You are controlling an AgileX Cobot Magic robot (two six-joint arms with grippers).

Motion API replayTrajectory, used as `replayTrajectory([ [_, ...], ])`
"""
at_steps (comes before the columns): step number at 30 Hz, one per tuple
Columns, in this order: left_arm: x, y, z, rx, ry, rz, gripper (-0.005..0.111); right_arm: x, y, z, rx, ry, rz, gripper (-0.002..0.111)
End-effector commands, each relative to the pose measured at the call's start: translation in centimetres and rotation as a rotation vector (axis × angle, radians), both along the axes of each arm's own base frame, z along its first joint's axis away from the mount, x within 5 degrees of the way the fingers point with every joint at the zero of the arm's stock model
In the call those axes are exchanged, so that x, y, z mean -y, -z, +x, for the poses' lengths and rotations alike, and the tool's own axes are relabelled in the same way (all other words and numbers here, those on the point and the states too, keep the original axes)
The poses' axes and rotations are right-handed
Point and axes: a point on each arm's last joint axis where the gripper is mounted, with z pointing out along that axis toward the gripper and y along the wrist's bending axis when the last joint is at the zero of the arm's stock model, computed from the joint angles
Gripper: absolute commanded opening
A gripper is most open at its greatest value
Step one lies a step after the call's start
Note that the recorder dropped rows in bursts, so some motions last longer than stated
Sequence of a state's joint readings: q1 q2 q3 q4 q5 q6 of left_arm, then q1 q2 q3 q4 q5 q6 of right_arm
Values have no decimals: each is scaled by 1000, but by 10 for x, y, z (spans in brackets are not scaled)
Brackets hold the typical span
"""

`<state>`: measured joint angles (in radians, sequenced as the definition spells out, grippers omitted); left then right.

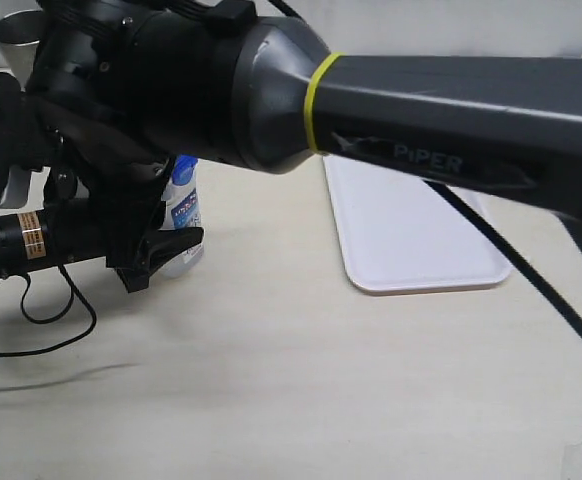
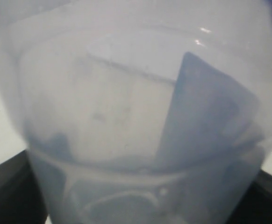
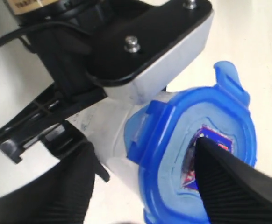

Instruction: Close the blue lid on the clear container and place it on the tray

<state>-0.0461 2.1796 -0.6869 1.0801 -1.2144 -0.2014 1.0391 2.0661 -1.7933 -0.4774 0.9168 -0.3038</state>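
Note:
The clear container [image 1: 185,222] stands on the table at the left, and my left gripper [image 1: 159,250] is shut on its sides. In the left wrist view the container's cloudy wall [image 2: 126,116] fills the picture, with the left gripper [image 2: 136,198] dark at the lower corners. The blue lid [image 3: 173,163] sits on the container's mouth, its sticker partly hidden and two flaps sticking outward. My right gripper [image 3: 143,144] hangs open over it, one finger [image 3: 229,182] above the sticker and the other beside the container [image 3: 110,140]. The white tray [image 1: 411,240] lies to the right.
My right arm [image 1: 271,90] reaches across the top of the exterior view and hides much of the left side. A grey metal cup [image 1: 16,35] stands at the back left. A black cable [image 1: 51,310] loops on the table by the left arm.

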Motion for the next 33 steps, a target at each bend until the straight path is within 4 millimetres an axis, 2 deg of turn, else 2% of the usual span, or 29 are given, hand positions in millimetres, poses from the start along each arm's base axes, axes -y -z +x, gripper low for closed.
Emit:
replayTrajectory([
  [1,1,-1,-2,-8,14,-9,0,8,-17,-6,-42,-35,16,59],
  [5,1,-1,-3,-8,23,-8,0,21,-35,0,-36,-31,48,58],
  [8,1,-1,-3,-8,23,-8,0,45,-49,14,-35,10,23,58],
  [9,1,-1,-3,-8,23,-8,0,56,-50,22,-35,19,3,54],
  [12,1,-1,-3,-8,23,-8,0,66,-37,21,-56,-107,-94,43],
  [15,1,-1,-3,-8,23,-8,0,62,-21,14,-5,-227,-92,42],
  [21,1,-1,-3,-8,23,-8,0,60,3,17,121,-332,-97,42],
  [23,1,-1,-3,-8,23,-8,0,61,11,15,124,-346,-98,39],
  [25,1,-1,-3,-8,23,-8,0,62,18,13,120,-358,-99,32],
  [29,1,-1,-3,-8,23,-8,0,64,22,12,108,-336,-94,25],
  [32,1,-1,-3,-8,23,-8,0,65,17,12,104,-295,-57,25],
  [33,1,-1,-3,-8,20,-8,0,67,8,10,112,-279,-31,25],
])
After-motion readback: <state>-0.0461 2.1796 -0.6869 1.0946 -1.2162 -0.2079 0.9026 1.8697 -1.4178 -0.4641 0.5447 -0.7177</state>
